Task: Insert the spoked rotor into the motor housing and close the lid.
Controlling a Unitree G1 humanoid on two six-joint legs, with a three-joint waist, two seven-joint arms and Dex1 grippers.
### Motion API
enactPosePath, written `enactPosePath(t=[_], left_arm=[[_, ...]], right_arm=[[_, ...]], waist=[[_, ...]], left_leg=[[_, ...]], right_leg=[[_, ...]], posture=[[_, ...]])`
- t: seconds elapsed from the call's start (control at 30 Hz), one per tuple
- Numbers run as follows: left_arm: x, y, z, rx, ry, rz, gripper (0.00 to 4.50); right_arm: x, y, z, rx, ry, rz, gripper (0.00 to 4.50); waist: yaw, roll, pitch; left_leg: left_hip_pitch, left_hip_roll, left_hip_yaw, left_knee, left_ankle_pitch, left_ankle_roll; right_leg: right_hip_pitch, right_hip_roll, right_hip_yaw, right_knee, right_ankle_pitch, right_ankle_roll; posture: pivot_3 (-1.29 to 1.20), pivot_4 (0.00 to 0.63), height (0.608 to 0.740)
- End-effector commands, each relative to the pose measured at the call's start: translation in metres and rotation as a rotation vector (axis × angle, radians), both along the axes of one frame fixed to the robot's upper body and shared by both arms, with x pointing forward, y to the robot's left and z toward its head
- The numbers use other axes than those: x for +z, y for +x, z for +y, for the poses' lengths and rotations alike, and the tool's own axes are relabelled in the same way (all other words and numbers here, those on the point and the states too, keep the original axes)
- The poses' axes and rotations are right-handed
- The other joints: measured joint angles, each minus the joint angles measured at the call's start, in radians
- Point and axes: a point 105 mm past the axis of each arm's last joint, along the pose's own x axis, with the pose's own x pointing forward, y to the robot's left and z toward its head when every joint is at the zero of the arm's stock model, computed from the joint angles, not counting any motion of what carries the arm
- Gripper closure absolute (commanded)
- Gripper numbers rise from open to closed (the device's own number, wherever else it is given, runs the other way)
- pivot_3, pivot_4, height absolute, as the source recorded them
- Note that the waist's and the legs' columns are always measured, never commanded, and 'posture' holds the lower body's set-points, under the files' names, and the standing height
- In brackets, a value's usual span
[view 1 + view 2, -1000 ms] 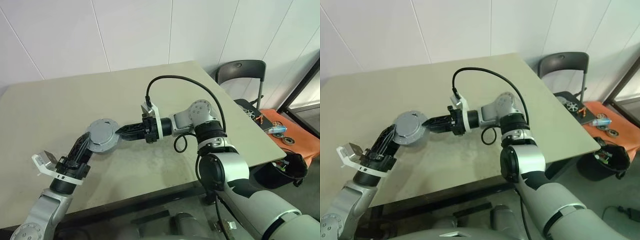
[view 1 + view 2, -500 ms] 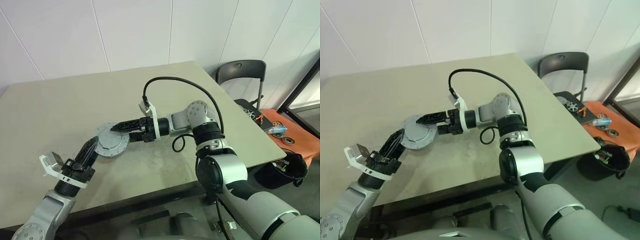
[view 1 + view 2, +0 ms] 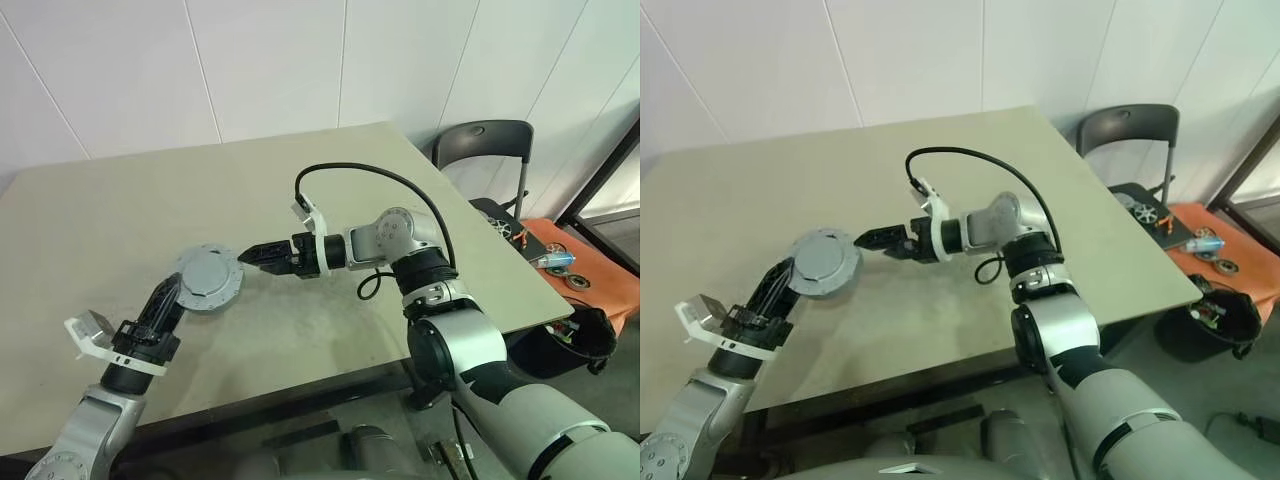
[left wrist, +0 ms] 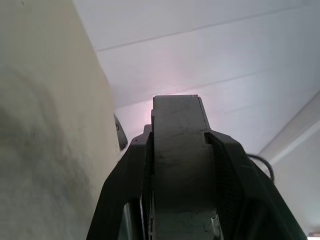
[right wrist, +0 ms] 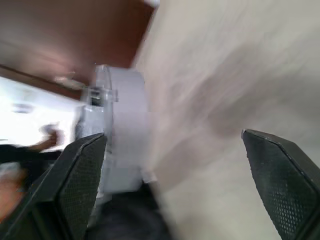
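Left eye view, left tool (image 3: 172, 296) gripping motor housing, right tool (image 3: 250, 256) spread beside it

Left gripper (image 3: 172, 294) fingers clamped, raised forward; right gripper (image 3: 249, 256) fingers apart, pointing left.

A round grey body, the motor housing, shows its plain grey face with small tabs around the rim. It sits tilted above the beige table (image 3: 120, 210), clamped at its lower edge between the left gripper (image 3: 168, 298) fingers.
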Motion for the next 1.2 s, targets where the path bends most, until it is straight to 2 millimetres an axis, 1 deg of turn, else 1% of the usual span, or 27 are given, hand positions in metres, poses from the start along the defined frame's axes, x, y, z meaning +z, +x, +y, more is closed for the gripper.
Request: enactPosePath(t=[0.03, 0.07, 0.1, 0.13, 0.2, 0.27, 0.33, 0.37, 0.43, 0.5, 0.57, 0.63, 0.73, 0.87, 0.93, 0.97, 1.03, 1.07, 1.17, 1.2], left_arm=[[0.01, -0.003, 0.037, 0.195, -0.015, -0.035, 3.25], [0.007, -0.003, 0.046, 0.245, -0.014, -0.017, 3.25], [0.003, -0.002, 0.054, 0.291, -0.014, 0.007, 3.25], [0.0, -0.002, 0.065, 0.343, -0.02, 0.026, 3.25], [-0.01, 0.0, 0.086, 0.427, -0.032, 0.082, 3.25], [-0.019, 0.002, 0.108, 0.521, -0.028, 0.143, 3.25], [-0.027, 0.004, 0.123, 0.592, -0.028, 0.202, 3.25], [-0.029, 0.006, 0.127, 0.615, -0.041, 0.221, 3.25], [-0.033, 0.011, 0.133, 0.653, -0.071, 0.277, 3.25], [-0.033, 0.016, 0.136, 0.672, -0.079, 0.304, 3.25], [-0.033, 0.019, 0.136, 0.679, -0.082, 0.324, 3.25], [-0.033, 0.021, 0.135, 0.68, -0.09, 0.336, 3.25], [-0.038, 0.023, 0.137, 0.704, -0.115, 0.394, 3.25], [-0.038, 0.026, 0.135, 0.717, -0.144, 0.459, 3.25], [-0.041, 0.027, 0.132, 0.716, -0.111, 0.551, 2.51], [-0.043, 0.027, 0.131, 0.715, -0.088, 0.596, 2.27], [-0.046, 0.026, 0.128, 0.696, -0.046, 0.674, 1.45], [-0.045, 0.027, 0.125, 0.687, -0.023, 0.694, 1.17], [-0.044, 0.029, 0.11, 0.599, 0.06, 0.771, 0.23], [-0.047, 0.029, 0.102, 0.563, 0.099, 0.825, 0.04]], right_arm=[[0.008, 0.004, -0.003, 0.101, -0.076, -0.368, 0.0], [0.012, 0.002, -0.003, 0.133, -0.051, -0.437, 0.0], [0.016, -0.002, -0.003, 0.162, -0.022, -0.463, 0.0], [0.017, -0.003, -0.004, 0.191, -0.037, -0.539, 0.0], [0.026, -0.006, -0.002, 0.22, -0.001, -0.672, 0.0], [0.026, -0.009, -0.003, 0.273, -0.017, -0.797, 0.0], [0.025, -0.013, -0.003, 0.313, -0.024, -0.872, 0.0], [0.025, -0.015, -0.002, 0.333, -0.023, -0.901, 0.0], [0.023, -0.019, -0.003, 0.375, -0.028, -0.924, 0.0], [0.021, -0.019, -0.003, 0.38, -0.035, -0.94, 0.0], [0.02, -0.02, -0.003, 0.384, -0.038, -0.934, 0.0], [0.019, -0.02, -0.004, 0.38, -0.04, -0.932, 0.0], [0.019, -0.02, -0.005, 0.376, -0.042, -0.93, 0.0], [0.018, -0.02, -0.007, 0.372, -0.052, -0.932, 0.0], [0.018, -0.019, -0.006, 0.37, -0.053, -0.936, 0.0], [0.018, -0.019, -0.006, 0.369, -0.054, -0.938, 0.0], [0.019, -0.019, -0.005, 0.369, -0.056, -0.942, 0.0], [0.018, -0.019, -0.005, 0.373, -0.057, -0.939, 0.0], [0.017, -0.019, -0.005, 0.376, -0.064, -0.945, 0.0], [0.017, -0.019, -0.006, 0.376, -0.065, -0.947, 0.0]], waist=[[0.0, 0.0, 0.0], [0.001, 0.0, 0.0], [-0.001, 0.0, 0.0], [-0.001, 0.0, 0.0], [0.001, 0.0, 0.0], [0.005, 0.0, 0.0], [0.016, -0.002, -0.001], [0.023, -0.002, -0.001], [0.032, -0.004, -0.002], [0.049, -0.005, -0.003], [0.057, -0.006, -0.003], [0.062, -0.006, -0.004], [0.072, -0.007, -0.004], [0.078, -0.007, -0.004], [0.08, -0.007, -0.004], [0.081, -0.007, -0.004], [0.081, -0.007, -0.004], [0.081, -0.008, -0.004], [0.081, -0.008, -0.005], [0.081, -0.008, -0.005]], left_leg=[[0.0, 0.0, 0.0, 0.0, 0.0, 0.0], [0.0, 0.0, 0.0, 0.0, 0.0, 0.0], [0.0, 0.0, 0.0, 0.0, 0.0, 0.0], [0.0, 0.0, 0.0, 0.0, 0.0, 0.0], [0.0, 0.0, 0.0, 0.0, 0.0, 0.0], [0.0, 0.0, 0.0, 0.0, 0.0, 0.0], [0.001, 0.0, 0.0, 0.001, 0.0, 0.0], [0.001, 0.0, 0.0, 0.001, 0.0, 0.0], [0.0, 0.0, 0.0, 0.001, 0.0, 0.0], [0.0, 0.0, 0.0, 0.001, 0.0, -0.001], [0.0, -0.001, 0.0, 0.001, 0.0, -0.001], [0.0, -0.001, 0.0, 0.001, 0.0, -0.001], [0.0, -0.001, 0.0, 0.001, 0.0, -0.001], [0.0, -0.001, 0.0, 0.001, 0.0, -0.001], [0.0, -0.001, 0.0, 0.001, 0.001, -0.001], [0.0, -0.001, 0.0, 0.001, 0.001, -0.001], [0.001, -0.001, 0.0, 0.001, 0.001, -0.001], [0.001, -0.001, 0.0, 0.001, 0.001, -0.001], [0.002, -0.001, 0.0, 0.001, 0.001, -0.001], [0.002, -0.001, 0.0, 0.001, 0.001, -0.001]], right_leg=[[0.0, 0.0, 0.0, 0.0, 0.0, 0.0], [0.0, 0.0, 0.0, 0.0, 0.0, 0.0], [0.0, 0.0, 0.0, 0.0, 0.0, 0.0], [0.0, 0.0, 0.0, 0.0, 0.001, 0.002], [0.0, 0.0, 0.0, 0.0, 0.002, 0.003], [0.0, 0.0, 0.0, 0.001, 0.002, 0.003], [0.0, 0.001, 0.0, 0.001, 0.002, 0.003], [0.0, 0.0, 0.0, 0.001, 0.002, 0.003], [0.0, 0.0, 0.0, 0.0, 0.003, 0.004], [0.001, 0.0, 0.0, -0.001, 0.003, 0.004], [0.001, -0.001, 0.0, -0.001, 0.003, 0.004], [0.001, -0.001, 0.0, -0.002, 0.006, 0.001], [0.001, -0.001, 0.0, -0.002, 0.006, 0.001], [0.001, 0.0, 0.0, -0.001, 0.006, 0.0], [0.001, 0.0, 0.0, -0.001, 0.006, 0.0], [0.001, 0.0, 0.0, -0.002, 0.006, 0.001], [0.002, -0.001, 0.0, -0.001, 0.007, 0.001], [0.002, -0.001, 0.0, -0.001, 0.007, 0.001], [0.002, -0.001, 0.0, -0.001, 0.007, 0.001], [0.002, -0.001, 0.0, -0.001, 0.007, 0.001]], posture=[[0.0, 0.0, 0.74], [0.0, 0.0, 0.74], [0.0, 0.0, 0.74], [0.0, 0.0, 0.74], [0.0, 0.0, 0.74], [0.0, 0.0, 0.74], [0.0, 0.0, 0.74], [0.0, 0.0, 0.74], [0.0, 0.0, 0.74], [0.0, 0.0, 0.74], [0.0, 0.0, 0.74], [0.0, 0.0, 0.74], [0.0, 0.0, 0.74], [0.0, 0.0, 0.74], [0.0, 0.0, 0.74], [0.0, 0.0, 0.74], [0.0, 0.0, 0.74], [0.0, 0.0, 0.74], [0.0, 0.0, 0.74], [0.0, 0.0, 0.74]])
